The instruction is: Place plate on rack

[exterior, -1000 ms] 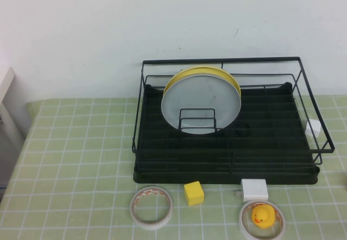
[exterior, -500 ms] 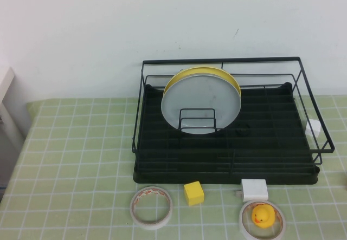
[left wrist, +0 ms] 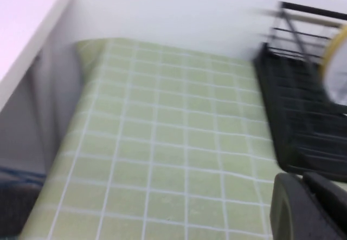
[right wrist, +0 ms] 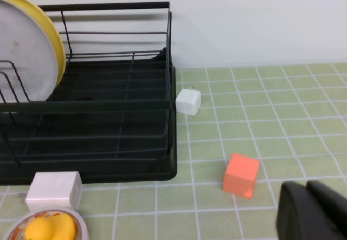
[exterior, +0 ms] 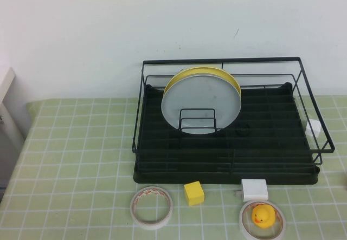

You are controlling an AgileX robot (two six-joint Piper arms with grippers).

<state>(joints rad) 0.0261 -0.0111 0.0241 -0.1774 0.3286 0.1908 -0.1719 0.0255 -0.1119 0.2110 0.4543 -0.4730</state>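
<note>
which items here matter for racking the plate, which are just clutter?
Job: plate, upright in rack; left end effector and right end effector, both off the rack.
Clutter: yellow plate, tape rolls, duck, yellow cube, orange cube, white blocks.

White wall (exterior: 108,28) behind green-checked table (exterior: 70,159).

Neither of your arms shows in the high view. Your left claw (left wrist: 312,207) appears only in its own wrist view, as a dark rounded body at the lower corner, well above the green-checked bench (left wrist: 162,142). Your right claw (right wrist: 314,210) shows the same way in the right wrist view, well above the bench. Both claws hold nothing that can be seen.
</note>
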